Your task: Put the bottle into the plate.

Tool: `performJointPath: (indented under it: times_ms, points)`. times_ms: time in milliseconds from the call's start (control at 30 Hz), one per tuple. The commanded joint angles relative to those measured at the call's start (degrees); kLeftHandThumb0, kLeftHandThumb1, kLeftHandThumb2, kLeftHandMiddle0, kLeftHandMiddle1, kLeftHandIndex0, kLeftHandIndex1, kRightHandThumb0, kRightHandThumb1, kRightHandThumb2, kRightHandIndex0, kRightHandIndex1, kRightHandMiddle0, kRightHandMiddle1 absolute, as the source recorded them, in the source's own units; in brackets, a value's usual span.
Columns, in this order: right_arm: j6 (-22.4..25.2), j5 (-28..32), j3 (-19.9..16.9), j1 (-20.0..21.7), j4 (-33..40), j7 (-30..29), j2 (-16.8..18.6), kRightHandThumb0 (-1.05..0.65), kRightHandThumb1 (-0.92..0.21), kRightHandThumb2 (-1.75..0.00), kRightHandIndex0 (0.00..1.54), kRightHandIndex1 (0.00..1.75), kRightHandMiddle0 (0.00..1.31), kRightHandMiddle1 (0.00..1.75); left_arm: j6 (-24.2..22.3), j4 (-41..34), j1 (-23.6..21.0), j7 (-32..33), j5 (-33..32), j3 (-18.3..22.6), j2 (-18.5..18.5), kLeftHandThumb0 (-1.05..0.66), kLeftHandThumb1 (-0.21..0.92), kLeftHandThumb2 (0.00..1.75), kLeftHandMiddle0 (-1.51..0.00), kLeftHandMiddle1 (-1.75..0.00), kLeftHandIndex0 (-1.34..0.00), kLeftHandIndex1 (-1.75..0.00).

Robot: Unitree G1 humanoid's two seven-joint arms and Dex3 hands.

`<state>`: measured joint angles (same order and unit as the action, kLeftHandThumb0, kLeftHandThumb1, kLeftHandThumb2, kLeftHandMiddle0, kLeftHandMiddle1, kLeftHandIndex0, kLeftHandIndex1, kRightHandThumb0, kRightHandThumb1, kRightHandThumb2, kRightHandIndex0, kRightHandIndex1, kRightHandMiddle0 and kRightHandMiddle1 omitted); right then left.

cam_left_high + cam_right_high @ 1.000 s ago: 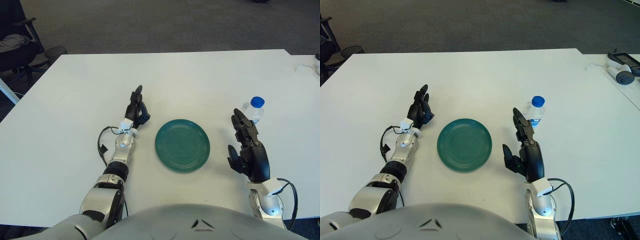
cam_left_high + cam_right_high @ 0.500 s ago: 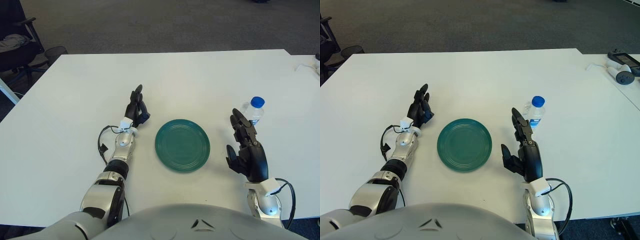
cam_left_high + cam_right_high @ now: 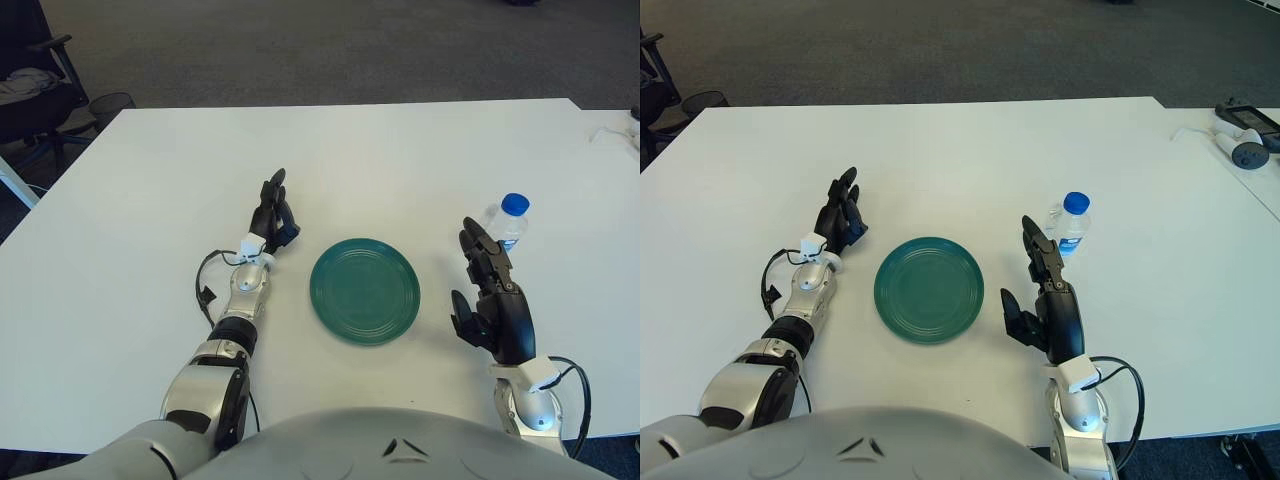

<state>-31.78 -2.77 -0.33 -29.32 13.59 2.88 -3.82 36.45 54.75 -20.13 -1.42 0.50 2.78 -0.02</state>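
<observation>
on the white table (image 3: 150, 200) before you: a round green plate (image 3: 365, 290) lies flat near the middle, nothing in it. to its right, well apart from the rim, a clear bottle (image 3: 508, 224) with a blue cap stands upright on the table surface, outside the plate. your right hand (image 3: 490, 300) is raised between plate and bottle, just nearer than the bottle; its fingers are extended and spread, gripping nothing, and the fingertips (image 3: 470, 232) show just beside the bottle's lower left without clear contact. your left hand (image 3: 273, 217) shows to the left of the plate, fingers stretched forward and loose, holding nothing. far right edge of the right eye view: a small grey device (image 3: 1246, 153) with a cable.
</observation>
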Motion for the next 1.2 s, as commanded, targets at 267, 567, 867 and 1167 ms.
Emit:
performJointPath:
  times_ms: [267,567,867,1167]
  points:
    - [-0.05,0.31,-0.21,-0.02,0.10,-0.12,0.09,-0.99,-0.92,-0.64,0.11,0.04,0.00,0.35,-2.04,4.15,4.64,0.17,0.39,0.06,-0.09,-0.88,0.92,1.08,-0.21,-0.04,0.00,-0.49]
    - [0.01,0.42,-0.30,0.07,0.09,-0.07,0.01,-0.99,-0.92,-0.64,0.11,0.04,0.00,0.35,-2.50,4.05,4.48,-0.08,0.06,0.27,-0.29,-0.88,0.92,1.07,-0.21,-0.04,0.00,-0.49]
    - [0.13,0.94,-0.76,0.26,0.02,0.22,-0.30,-0.99,-0.92,-0.64,0.11,0.03,0.00,0.35,-1.73,3.93,4.67,0.39,0.44,0.03,-0.70,-0.88,0.92,1.06,-0.22,-0.04,0.00,-0.51]
    - [0.13,1.01,-0.86,0.27,0.02,0.35,-0.26,-0.99,-0.92,-0.64,0.11,0.03,0.00,0.35,-1.79,3.92,4.75,0.53,0.59,0.01,-0.60,-0.88,0.92,1.07,-0.21,-0.04,0.00,-0.52]
